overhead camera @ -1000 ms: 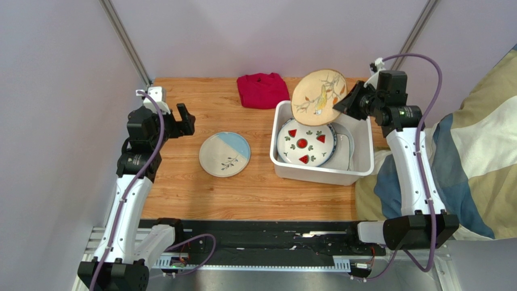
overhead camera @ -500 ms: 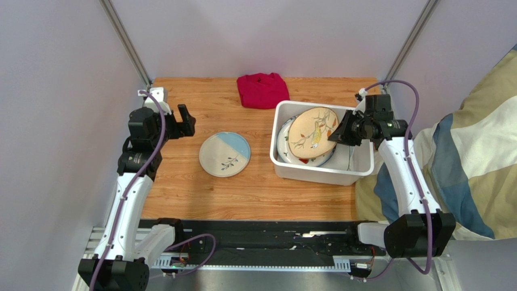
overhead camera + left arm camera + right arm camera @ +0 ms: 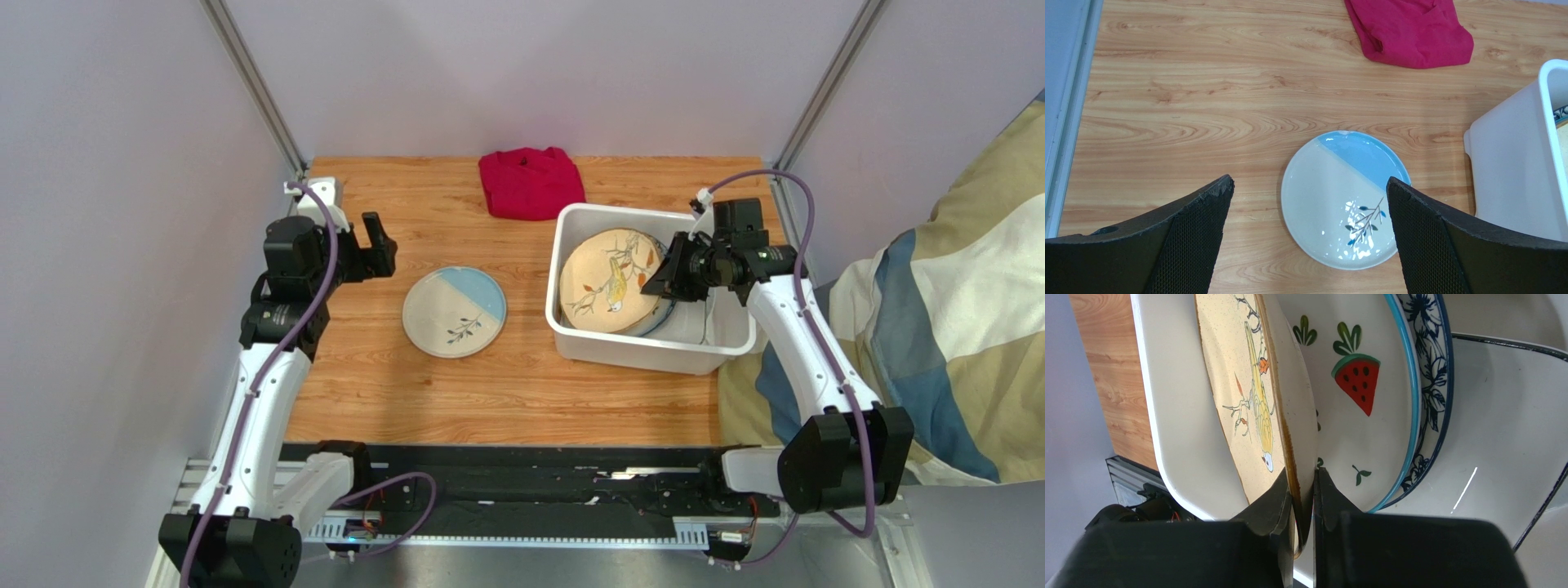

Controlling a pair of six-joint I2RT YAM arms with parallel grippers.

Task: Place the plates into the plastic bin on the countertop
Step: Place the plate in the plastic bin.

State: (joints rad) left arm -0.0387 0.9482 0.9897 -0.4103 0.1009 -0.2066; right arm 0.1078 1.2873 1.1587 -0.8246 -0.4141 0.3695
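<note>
A crumpled red cloth (image 3: 530, 181) lies at the far side — a blue-and-beige checked blanket (image 3: 969, 306) shows at the right.

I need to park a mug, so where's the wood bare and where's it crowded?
Bare: left of the red cloth, and the near strip before the blue-and-cream plate and white bin. Crowded: inside the bin, stacked plates plus the right pincer gripping the bird plate.

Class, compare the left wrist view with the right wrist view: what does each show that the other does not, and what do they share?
Left wrist only: a blue-and-cream plate lying on the countertop, a red cloth, and the open left gripper. Right wrist only: the right gripper shut on a bird plate, beside a watermelon plate and a floral plate. Both: the bin and the countertop.
</note>
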